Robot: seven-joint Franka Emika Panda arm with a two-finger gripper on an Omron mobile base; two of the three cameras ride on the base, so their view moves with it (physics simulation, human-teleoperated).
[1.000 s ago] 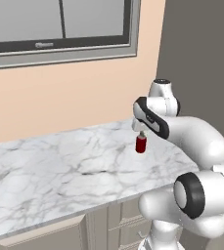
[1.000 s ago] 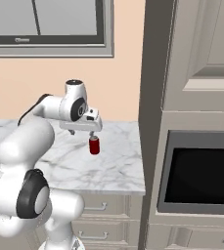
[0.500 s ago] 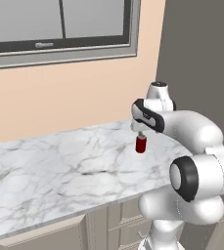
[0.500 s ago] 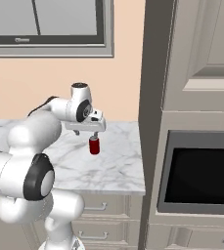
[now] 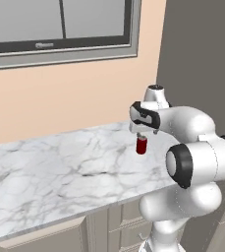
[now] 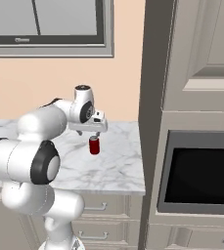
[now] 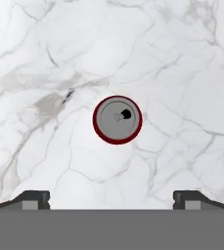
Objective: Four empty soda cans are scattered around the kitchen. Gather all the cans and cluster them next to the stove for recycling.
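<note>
One red soda can with a silvery top stands upright on the white marble counter, near its right end. It also shows in the right base view. My gripper hangs just above it, pointing straight down, also seen from the right. In the hand view the soda can lies centred ahead of my gripper, whose fingertips stand wide apart, open and holding nothing. The stove is out of view.
A tall grey-beige cabinet column rises at the counter's right end, with a black built-in oven door beside it. A window sits in the peach wall behind. Drawers run under the counter.
The arm's elbow has swung up. The hand has shifted slightly left, staying over the can. The can has not moved and the jaws stay open.
</note>
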